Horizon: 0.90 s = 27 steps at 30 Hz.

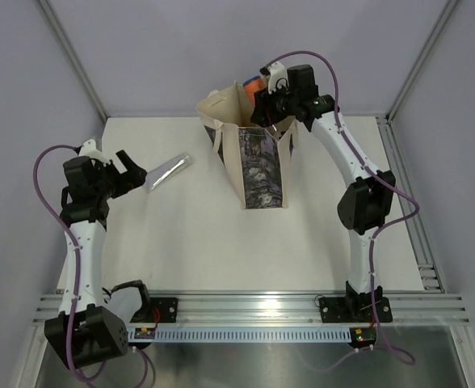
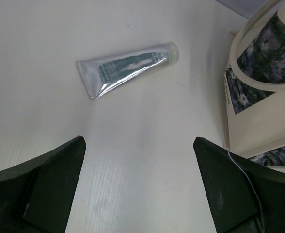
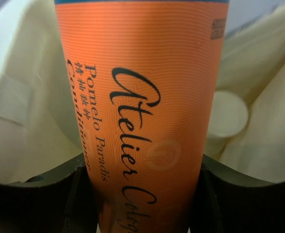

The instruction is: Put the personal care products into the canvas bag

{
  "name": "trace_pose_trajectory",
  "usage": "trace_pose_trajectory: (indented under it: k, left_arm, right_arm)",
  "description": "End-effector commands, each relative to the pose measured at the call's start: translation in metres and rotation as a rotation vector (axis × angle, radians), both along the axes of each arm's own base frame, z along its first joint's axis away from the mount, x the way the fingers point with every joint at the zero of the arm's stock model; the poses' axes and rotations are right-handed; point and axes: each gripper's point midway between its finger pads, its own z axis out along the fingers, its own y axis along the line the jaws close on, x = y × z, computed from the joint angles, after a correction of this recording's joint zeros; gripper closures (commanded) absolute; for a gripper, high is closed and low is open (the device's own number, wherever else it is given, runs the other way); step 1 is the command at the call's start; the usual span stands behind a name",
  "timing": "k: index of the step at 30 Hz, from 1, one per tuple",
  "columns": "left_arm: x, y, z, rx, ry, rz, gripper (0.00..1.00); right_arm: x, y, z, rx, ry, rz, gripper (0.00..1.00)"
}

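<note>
At the left of the overhead view, the left gripper (image 1: 131,171) hangs wide open and empty, just beside the silver tube (image 2: 125,68), which lies flat on the table (image 1: 181,242). The tube looks light, soft and slick; I'd pinch it near the firmer cap end. In the centre, the canvas bag (image 1: 229,158) stands upright. Over its mouth, the right gripper (image 1: 271,109) clamps the stiff, smooth orange bottle (image 3: 142,97) round its body.
</note>
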Motion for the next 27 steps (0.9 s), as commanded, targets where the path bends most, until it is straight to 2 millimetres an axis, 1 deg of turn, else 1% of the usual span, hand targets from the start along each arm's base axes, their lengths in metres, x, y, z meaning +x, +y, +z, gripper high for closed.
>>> trace_pose_trajectory:
  k: [1,2,3,4,5,6,7,8,9,10,11,12,13,15,17,18,19,20,21,23,24,25,26,27]
  left_arm:
    - [0.015,-0.017,0.012,0.0,-0.104,-0.144,0.01]
    - [0.018,-0.018,0.011,-0.008,-0.102,-0.149,0.01]
    - [0.021,-0.018,0.012,-0.006,-0.113,-0.153,0.01]
    - [0.026,-0.019,0.006,-0.011,-0.098,-0.164,0.01]
    - [0.03,-0.019,0.005,0.003,-0.1,-0.174,0.01]
    - [0.034,-0.019,0.002,0.015,-0.089,-0.183,0.01]
    - [0.038,-0.02,0.0,0.028,-0.08,-0.195,0.01]
    - [0.045,-0.024,-0.014,0.058,-0.037,-0.223,0.01]
    - [0.052,-0.031,-0.011,0.082,-0.035,-0.252,0.01]
    - [0.057,-0.033,-0.016,0.101,-0.019,-0.262,0.01]
    - [0.065,-0.03,-0.03,0.135,0.024,-0.266,0.01]
    - [0.072,-0.029,-0.03,0.155,0.029,-0.266,0.01]
    - [0.076,-0.033,-0.034,0.169,0.041,-0.283,0.01]
    - [0.089,-0.028,-0.046,0.214,0.076,-0.284,0.01]
    - [0.097,-0.026,-0.053,0.253,0.096,-0.3,0.01]
    - [0.102,-0.024,-0.062,0.28,0.115,-0.321,0.01]
    - [0.108,-0.02,-0.059,0.333,0.11,-0.329,0.01]
    - [0.111,-0.018,-0.061,0.352,0.116,-0.336,0.01]
    - [0.114,-0.015,-0.063,0.374,0.12,-0.341,0.01]
    - [0.123,-0.009,-0.068,0.426,0.12,-0.354,0.01]
    - [0.126,-0.009,-0.068,0.443,0.112,-0.367,0.01]
    - [0.13,-0.01,-0.074,0.464,0.11,-0.403,0.01]
    - [0.135,-0.011,-0.074,0.478,0.097,-0.416,0.01]
    - [0.138,-0.011,-0.076,0.491,0.094,-0.435,0.01]
  right_arm:
    - [-0.034,0.01,0.05,0.022,-0.136,0.186,1.0]
    - [-0.038,0.009,0.04,0.012,-0.11,0.198,0.98]
    - [-0.045,0.008,0.039,0.005,-0.103,0.217,0.94]
    - [-0.049,0.007,0.034,-0.003,-0.085,0.229,0.91]
    - [-0.053,0.007,0.03,-0.013,-0.072,0.241,0.86]
    - [-0.058,0.004,0.021,-0.033,-0.038,0.249,0.79]
    - [-0.059,0.003,0.018,-0.045,-0.026,0.247,0.77]
    - [-0.06,0.001,0.016,-0.056,-0.015,0.245,0.72]
    - [-0.062,-0.002,0.009,-0.076,0.008,0.244,0.61]
    - [-0.062,-0.003,0.007,-0.082,0.015,0.237,0.54]
    - [-0.062,-0.005,0.005,-0.086,0.023,0.23,0.47]
    - [-0.063,-0.007,0.006,-0.09,0.029,0.221,0.38]
    - [-0.063,-0.008,0.007,-0.092,0.029,0.216,0.23]
    - [-0.066,-0.012,0.015,-0.084,0.023,0.21,0.14]
    - [-0.069,-0.015,0.022,-0.08,0.015,0.213,0.03]
    - [-0.076,-0.015,0.028,-0.079,0.003,0.239,0.01]
    - [-0.078,-0.016,0.031,-0.078,0.002,0.249,0.0]
    - [-0.081,-0.017,0.038,-0.074,-0.011,0.258,0.01]
    - [-0.088,-0.017,0.043,-0.068,-0.01,0.283,0.0]
    - [-0.094,-0.019,0.051,-0.059,-0.019,0.3,0.01]
    - [-0.101,-0.02,0.058,-0.047,-0.02,0.318,0.01]
    - [-0.105,-0.021,0.06,-0.039,-0.02,0.327,0.01]
    - [-0.113,-0.021,0.068,-0.021,-0.029,0.348,0.01]
    - [-0.118,-0.021,0.072,-0.014,-0.034,0.359,0.01]
